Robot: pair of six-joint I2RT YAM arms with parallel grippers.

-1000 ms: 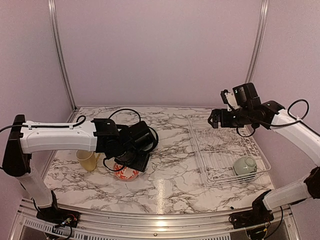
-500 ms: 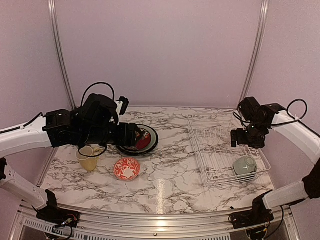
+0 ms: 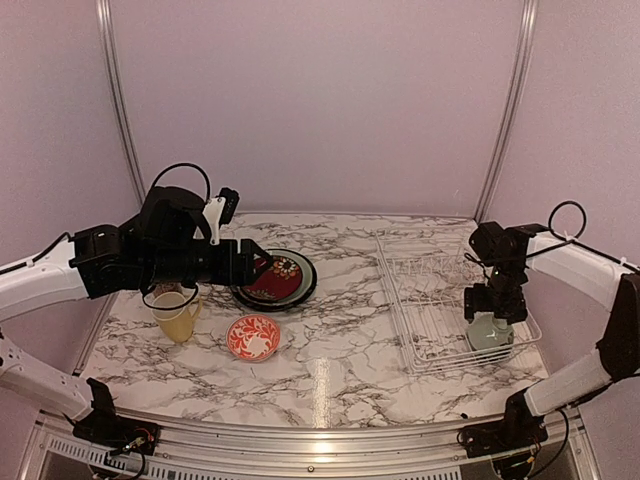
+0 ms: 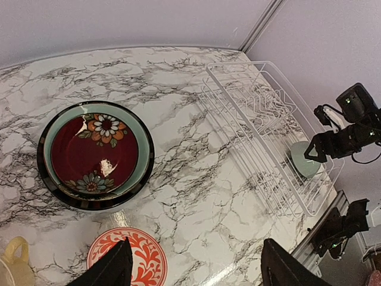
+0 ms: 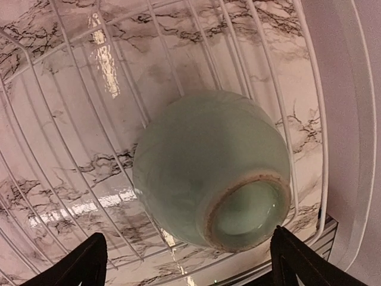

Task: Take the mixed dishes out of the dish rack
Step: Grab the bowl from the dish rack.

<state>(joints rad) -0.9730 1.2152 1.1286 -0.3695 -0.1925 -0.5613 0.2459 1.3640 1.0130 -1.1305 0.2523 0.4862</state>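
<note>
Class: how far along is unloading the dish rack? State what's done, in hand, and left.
Done: the stacked plates, red patterned bowl and yellow mug sit on the marble table, outside the dish rack. In hand: the right gripper hangs open just above the upturned pale green bowl, not gripping it. Left: that bowl, the only dish seen in the rack.

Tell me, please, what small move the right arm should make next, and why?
Probably lower the right pincer straight down. It hangs open over the pale green bowl, which lies overturned, foot ring up, as the only dish in the dish rack, and it seems not yet low enough to grip it.
</note>
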